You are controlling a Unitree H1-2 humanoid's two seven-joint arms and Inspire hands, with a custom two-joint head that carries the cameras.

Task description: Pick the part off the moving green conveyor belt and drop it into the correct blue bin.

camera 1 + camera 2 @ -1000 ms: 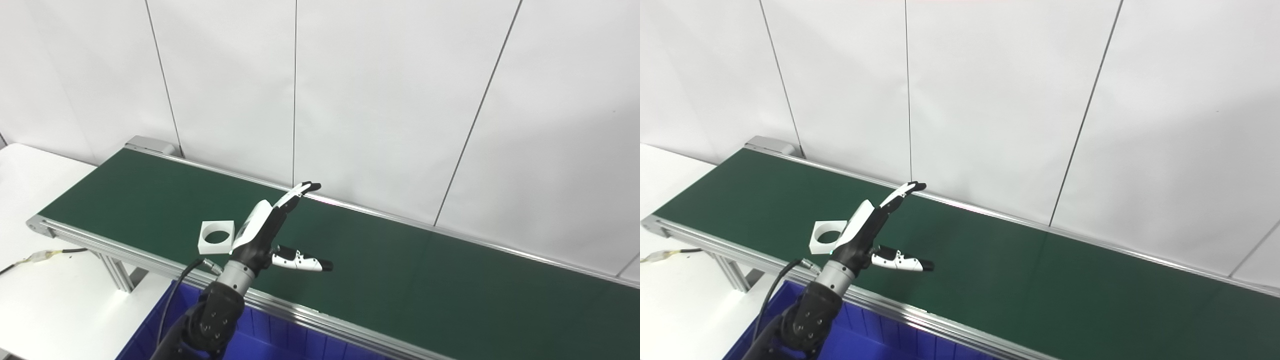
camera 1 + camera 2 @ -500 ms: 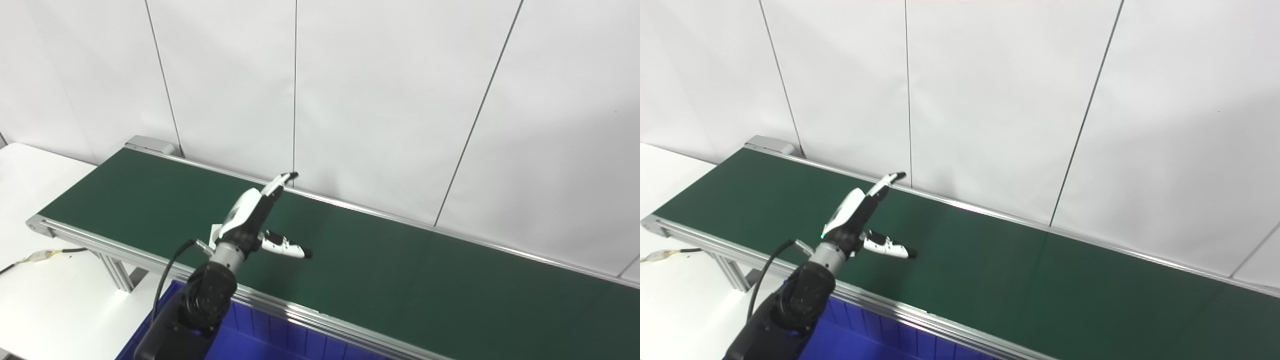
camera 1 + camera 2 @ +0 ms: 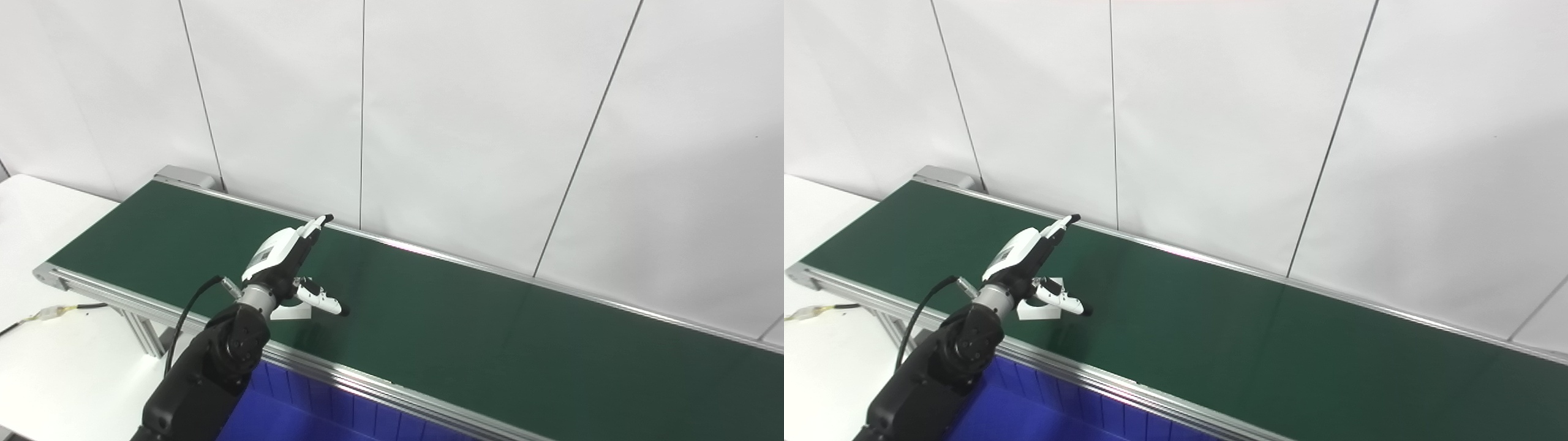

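One hand, the left hand (image 3: 286, 264), hangs spread over the conveyor belt (image 3: 490, 343) near its front edge, the white square part (image 3: 1040, 310) lying flat just beneath its thumb.

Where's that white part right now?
The white part lies on the green belt near its left front edge, mostly hidden behind the left hand.

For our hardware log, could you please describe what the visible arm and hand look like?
Only the left arm shows: glossy black jointed casing, a silver wrist collar and a loose black cable. The left hand has a white back, dark palm, and white fingers with black tips.
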